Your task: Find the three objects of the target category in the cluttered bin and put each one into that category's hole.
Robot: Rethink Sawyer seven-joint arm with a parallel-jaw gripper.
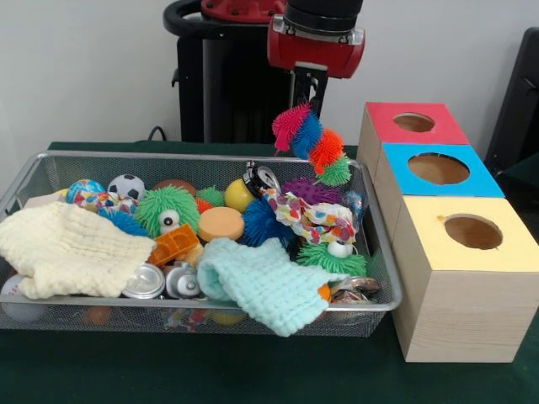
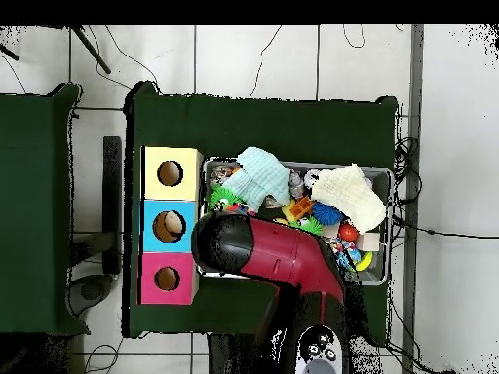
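The gripper (image 1: 305,108) pinches the top of a spiky rubber caterpillar toy in pink, blue, orange and green (image 1: 311,143), which dangles above the wire mesh bin (image 1: 381,252). It should probably clear the rim fully, then travel steadily toward the three coloured wooden boxes (image 1: 459,244), centring over the right hole before letting go.

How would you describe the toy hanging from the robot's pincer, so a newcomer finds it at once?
Start at the wire mesh bin and look above its far rim. There a spiky rubber caterpillar toy hangs below the pincer. Only it has pink, blue, orange and green segments in a row.
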